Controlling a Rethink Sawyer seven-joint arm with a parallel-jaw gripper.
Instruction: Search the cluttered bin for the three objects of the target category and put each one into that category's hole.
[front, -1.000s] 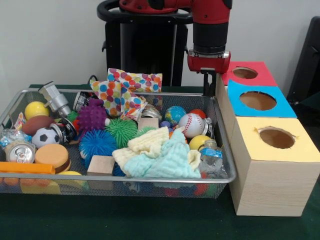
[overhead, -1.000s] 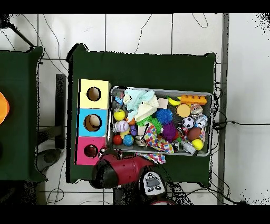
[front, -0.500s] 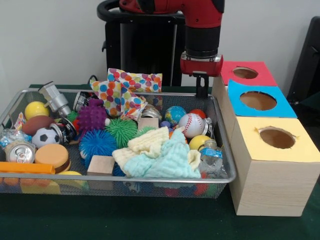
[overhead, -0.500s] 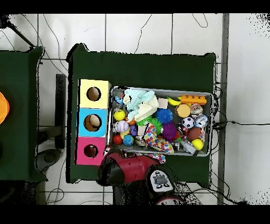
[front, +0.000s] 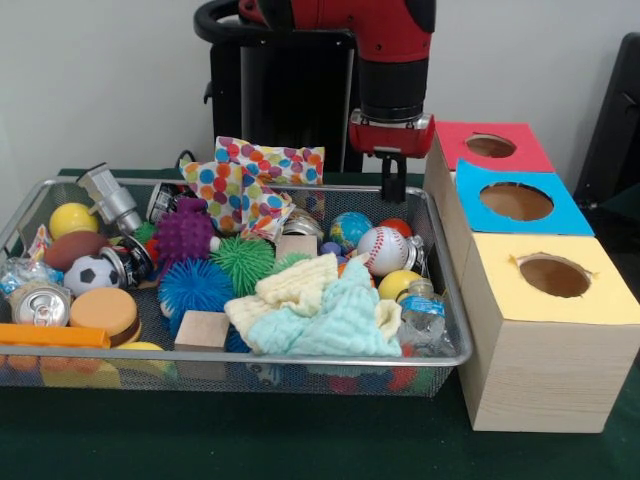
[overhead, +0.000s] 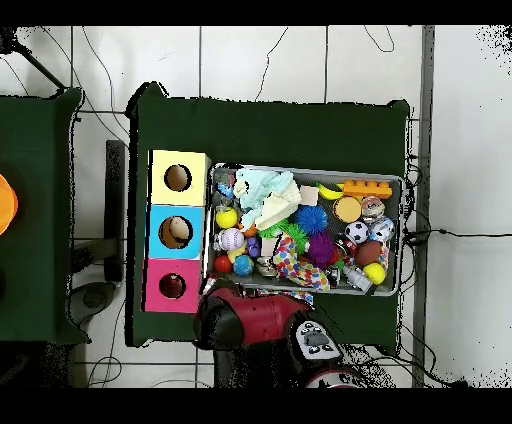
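Note:
The wire bin (front: 300, 357) is packed with balls, cloths, cans and blocks. A baseball (front: 381, 249), a globe ball (front: 350, 229) and a red ball (front: 397, 227) lie at its right rear; a soccer ball (front: 91, 272) and a yellow ball (front: 73, 219) lie at the left. Pale folded cloths (front: 330, 310) cover the front right. My gripper (front: 393, 190) hangs over the bin's rear right corner, just left of the red box (front: 520, 150), holding nothing that shows. In the overhead view the arm (overhead: 250, 318) hides the gripper beside the bin (overhead: 400, 230).
Three wooden boxes stand right of the bin, each with a round hole: red, blue (front: 570, 215) and yellow (front: 610, 295). A polka-dot cloth (front: 255, 180) drapes over the bin's rear rim. Spiky purple (front: 185, 233), green (front: 242, 262) and blue (front: 194, 286) balls fill the middle.
The arm has swung left in the front view, away from the red box's edge and over the bin's rear right corner. The bin's contents have not shifted.

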